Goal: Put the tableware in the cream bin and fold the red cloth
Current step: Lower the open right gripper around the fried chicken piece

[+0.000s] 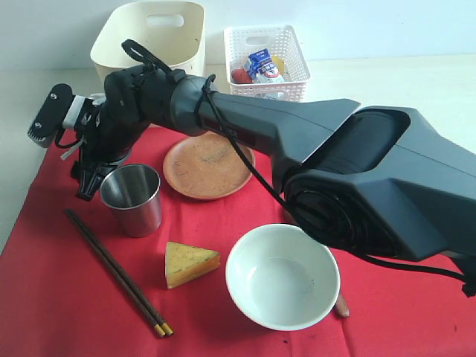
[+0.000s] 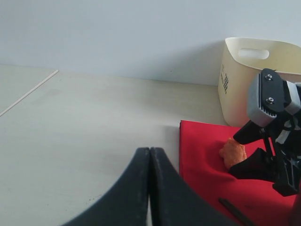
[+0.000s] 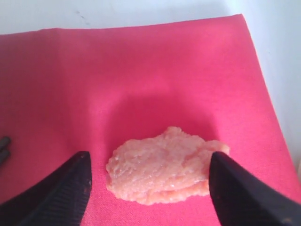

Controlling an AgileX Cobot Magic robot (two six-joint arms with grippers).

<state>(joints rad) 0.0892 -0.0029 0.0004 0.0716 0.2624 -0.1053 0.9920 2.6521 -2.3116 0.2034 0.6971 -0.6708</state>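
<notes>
The red cloth (image 1: 52, 297) covers the table. On it stand the steel cup (image 1: 132, 198), brown clay plate (image 1: 208, 165) and pale bowl (image 1: 282, 277); dark chopsticks (image 1: 115, 271) lie at the front left. A wooden spoon tip (image 1: 341, 306) pokes out behind the bowl. The cream bin (image 1: 149, 33) stands at the back. My right gripper (image 3: 148, 176) reaches across to the cloth's far left corner, open, its fingers (image 3: 66, 190) on either side of a flat orange-pink food piece (image 3: 162, 165). My left gripper (image 2: 149, 153) is shut and empty over bare table beside the cloth (image 2: 202, 155).
A cheese wedge (image 1: 190, 262) lies between the chopsticks and the bowl. The white lattice basket (image 1: 266, 63) with food packets stands right of the bin. The right arm's dark body (image 1: 335, 156) spans the cloth's middle and hides part of it.
</notes>
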